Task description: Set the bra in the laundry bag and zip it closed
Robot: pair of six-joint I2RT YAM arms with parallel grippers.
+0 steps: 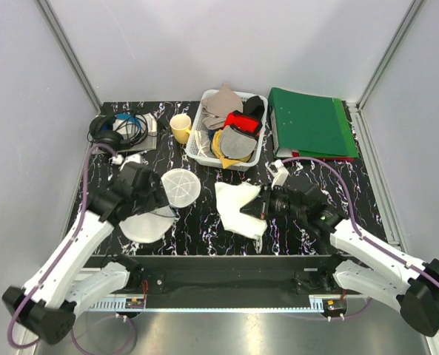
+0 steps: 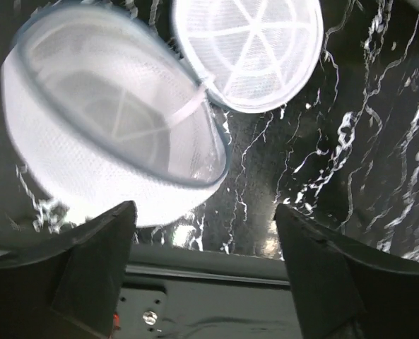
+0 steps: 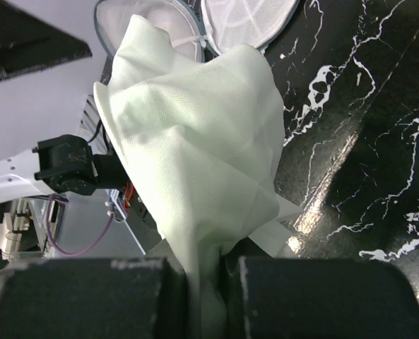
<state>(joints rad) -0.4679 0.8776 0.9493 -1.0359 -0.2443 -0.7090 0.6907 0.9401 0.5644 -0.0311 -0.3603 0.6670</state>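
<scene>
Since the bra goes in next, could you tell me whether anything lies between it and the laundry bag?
Nothing on the table between bra and laundry bag; the open left gripper hangs at the bag's rim.

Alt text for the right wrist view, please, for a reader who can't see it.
The right tool is shut on a bunched fold of the off-white bra, which fills the middle of the frame. Beyond it, at the top edge, the open laundry bag lies on the black marbled table.

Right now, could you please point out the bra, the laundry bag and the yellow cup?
bra (image 1: 234, 203), top external view, middle of crumpled fabric.
laundry bag (image 2: 64, 180), left wrist view, outer mesh wall.
yellow cup (image 1: 181, 134), top external view, outer wall.
</scene>
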